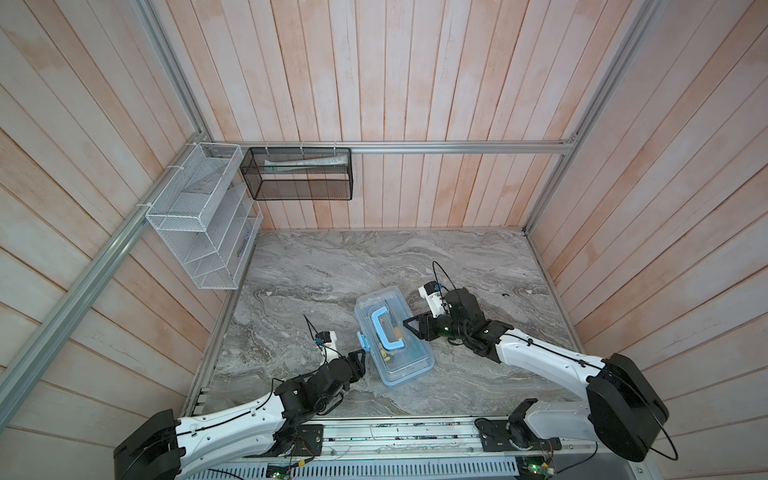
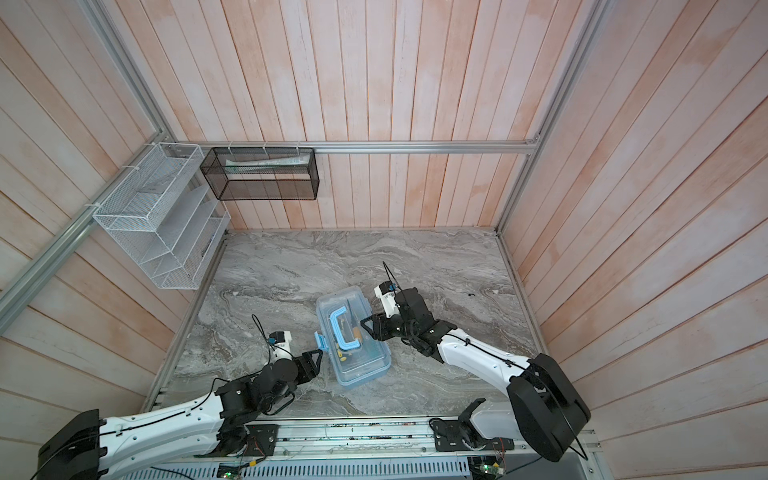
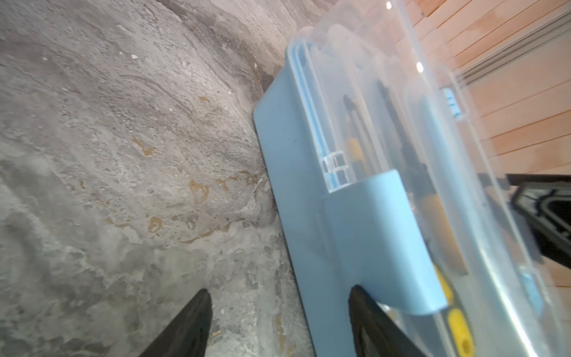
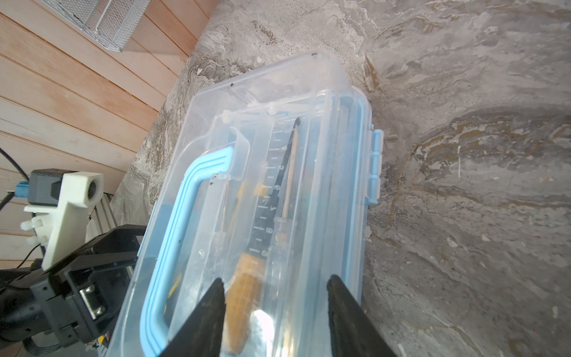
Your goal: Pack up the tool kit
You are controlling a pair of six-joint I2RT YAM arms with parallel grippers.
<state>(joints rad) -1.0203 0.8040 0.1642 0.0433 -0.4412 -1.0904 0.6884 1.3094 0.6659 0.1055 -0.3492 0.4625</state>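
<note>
One finger of the left hand sits at the tool kit's latch.

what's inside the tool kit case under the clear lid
Through the clear lid: a black scaled blade on an orange handle, a pencil, and yellow-black screwdriver handles. The blue carry handle and glare hide whatever lies beneath them.

Tool kit sits near the middle of the marble tabletop, closed, long axis running 11 o'clock to 5 o'clock in both top views. There's the see-through lid over the light-blue base. The C-shaped handle lies flat on top, open toward 3 o'clock. A blue latch juts from the 9 o'clock side. Inside are yellow-black screwdrivers, an orange-handled cutter and a pencil.
</note>
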